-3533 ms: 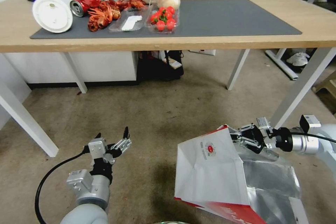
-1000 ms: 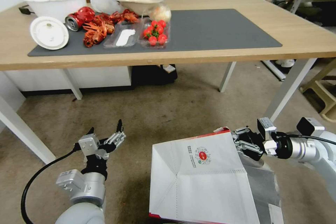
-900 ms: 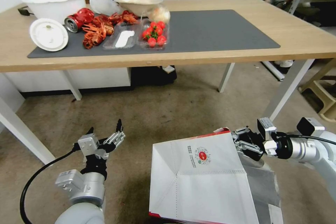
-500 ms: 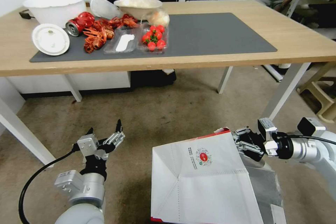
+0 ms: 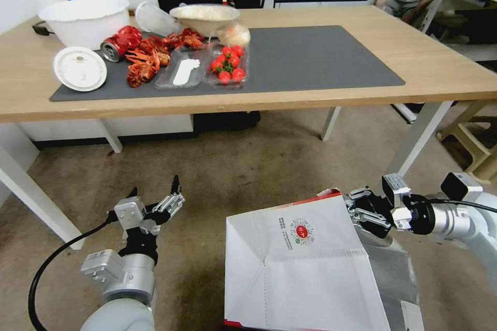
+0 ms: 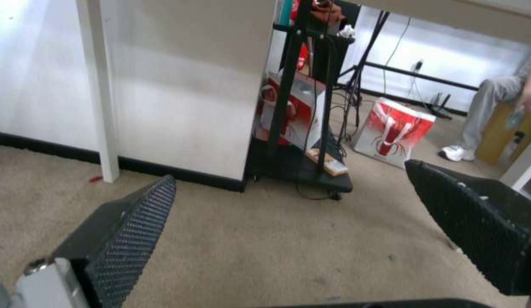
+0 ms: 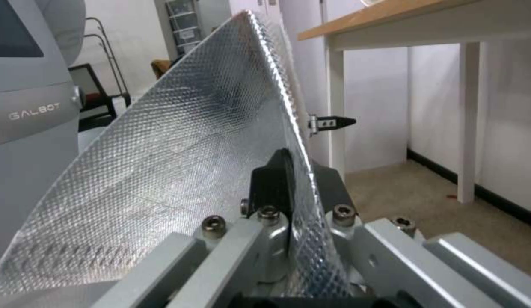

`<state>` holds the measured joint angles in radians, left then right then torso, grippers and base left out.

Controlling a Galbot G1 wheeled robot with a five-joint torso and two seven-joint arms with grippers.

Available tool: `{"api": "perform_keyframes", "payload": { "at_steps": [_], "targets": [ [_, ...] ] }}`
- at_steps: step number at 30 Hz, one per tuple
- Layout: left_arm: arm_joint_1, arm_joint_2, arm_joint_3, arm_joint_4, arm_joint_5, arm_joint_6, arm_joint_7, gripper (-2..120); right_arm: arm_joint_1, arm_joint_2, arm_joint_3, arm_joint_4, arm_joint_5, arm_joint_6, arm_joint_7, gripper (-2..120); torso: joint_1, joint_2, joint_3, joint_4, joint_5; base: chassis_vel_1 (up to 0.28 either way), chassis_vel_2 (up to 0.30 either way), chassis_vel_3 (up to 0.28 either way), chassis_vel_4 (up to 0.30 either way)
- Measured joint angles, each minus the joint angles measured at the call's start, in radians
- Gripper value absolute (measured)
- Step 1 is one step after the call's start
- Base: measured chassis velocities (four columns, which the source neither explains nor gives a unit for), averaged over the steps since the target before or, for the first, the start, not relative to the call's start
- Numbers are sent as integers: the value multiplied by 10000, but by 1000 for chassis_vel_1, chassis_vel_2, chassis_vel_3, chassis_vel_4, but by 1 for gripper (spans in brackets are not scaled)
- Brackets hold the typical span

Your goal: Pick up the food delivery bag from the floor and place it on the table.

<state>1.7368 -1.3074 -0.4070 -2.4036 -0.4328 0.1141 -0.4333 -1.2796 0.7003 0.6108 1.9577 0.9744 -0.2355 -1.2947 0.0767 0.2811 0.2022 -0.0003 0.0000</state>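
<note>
The food delivery bag, white paper with a round red-green logo and silver foil lining, hangs tilted at the lower right of the head view, above the floor. My right gripper is shut on its top edge; the right wrist view shows the foil wall pinched between the black fingers. My left gripper hovers low at the lower left, open and holding nothing, its textured pads spread wide over carpet. The table, light wood with a dark grey mat, stands ahead.
The mat's left part holds a white bowl, a lid, a red can, crayfish, a tray of tomatoes. White table legs stand ahead. A red-white bag and a black rack sit beneath the table.
The head camera has risen, so the table sits lower in the view. The bag hangs higher and more upright than 3.5 s ago. Both arms have risen too.
</note>
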Motion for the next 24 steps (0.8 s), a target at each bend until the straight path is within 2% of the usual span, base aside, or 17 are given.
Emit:
{"api": "perform_keyframes", "payload": {
  "at_steps": [4,12,24],
  "targets": [
    [-58,28,-3,29,-50,46,-23,100,40,0,-22,-31,-5,0,0,0,56,207,156,1,0,0,0,0,0],
    [-95,38,-7,38,-80,64,-31,100,67,-6,-29,-41,-6,0,-1,0,103,366,264,1,0,0,0,0,0],
    [-128,39,-5,43,-105,92,-51,100,73,-39,-22,-54,-9,0,-2,0,250,857,612,1,0,0,0,0,0]
  ]
}}
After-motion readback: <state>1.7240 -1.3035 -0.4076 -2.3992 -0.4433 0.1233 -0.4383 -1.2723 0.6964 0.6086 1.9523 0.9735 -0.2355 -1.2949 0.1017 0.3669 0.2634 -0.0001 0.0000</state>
